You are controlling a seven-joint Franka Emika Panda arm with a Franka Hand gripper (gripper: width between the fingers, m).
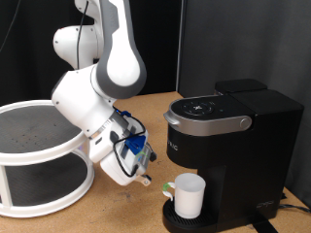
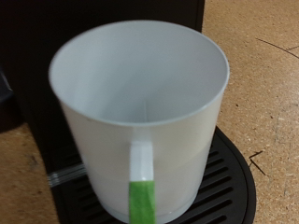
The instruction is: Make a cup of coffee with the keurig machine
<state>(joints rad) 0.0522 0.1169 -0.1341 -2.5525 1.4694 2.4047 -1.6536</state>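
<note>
- My gripper [image 1: 146,178] hangs low over the table, just to the exterior view's left of the cup [image 1: 189,195]; I cannot tell whether my fingers are spread or pressed together, since they are too small in the exterior view and do not show in the wrist view.
- Nothing shows between my fingers in either view.
- The cup [image 2: 140,112] fills my wrist view: white, upright, with a handle [image 2: 141,182] facing my camera that is green on its upper bend. Its inside looks bare.
- The cup stands on the black slotted drip base [image 2: 224,191] of the keurig machine [image 1: 228,150], under the machine's overhanging head.
- The machine's lid [image 1: 206,109] is down.
- At the exterior view's left stands a white round two-tier rack [image 1: 39,155] on the wooden table [image 1: 117,209].
</note>
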